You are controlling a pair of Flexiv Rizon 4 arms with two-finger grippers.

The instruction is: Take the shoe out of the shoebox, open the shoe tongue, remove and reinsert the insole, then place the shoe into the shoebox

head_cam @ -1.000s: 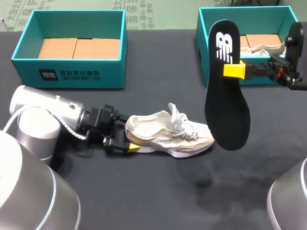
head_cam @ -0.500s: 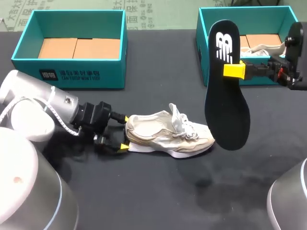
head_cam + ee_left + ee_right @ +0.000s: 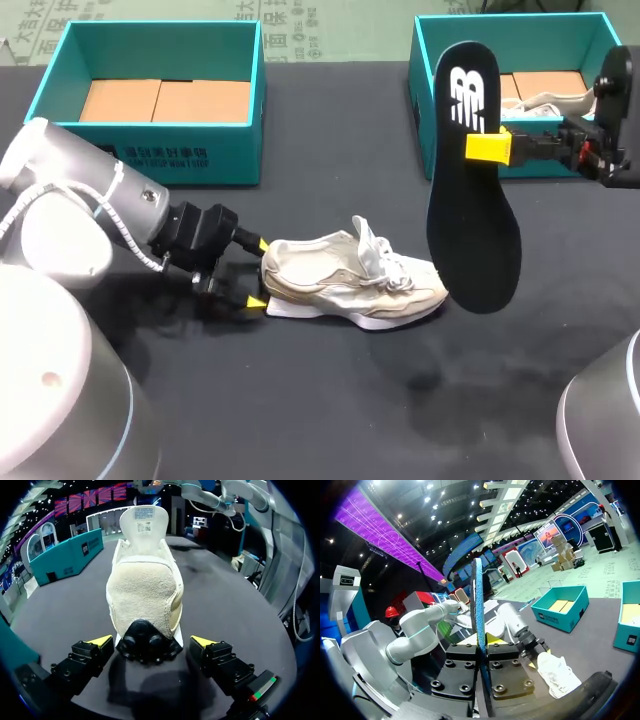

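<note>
A beige shoe (image 3: 350,280) lies on the black table, toe to the right, tongue and laces pulled up. My left gripper (image 3: 256,273) is at its heel, open, one yellow tip on each side. In the left wrist view the heel (image 3: 145,585) sits just ahead of the left gripper (image 3: 151,641), and the fingertips (image 3: 100,640) stand apart from it. My right gripper (image 3: 490,148) is shut on the black insole (image 3: 475,180), which hangs upright above the table, right of the shoe. The right wrist view shows the insole (image 3: 479,600) edge-on between the right gripper (image 3: 483,655) pads.
A teal shoebox (image 3: 425,100) stands at the back right behind the insole, with something pale inside. A second teal box (image 3: 150,150) stands at the back left. The shoe (image 3: 557,672) and my left arm (image 3: 515,625) lie to the left of the right gripper.
My left arm has swung its elbow back and turned its wrist, and its gripper has drawn slightly off the heel. The shoe, the right arm and the insole have not moved.
</note>
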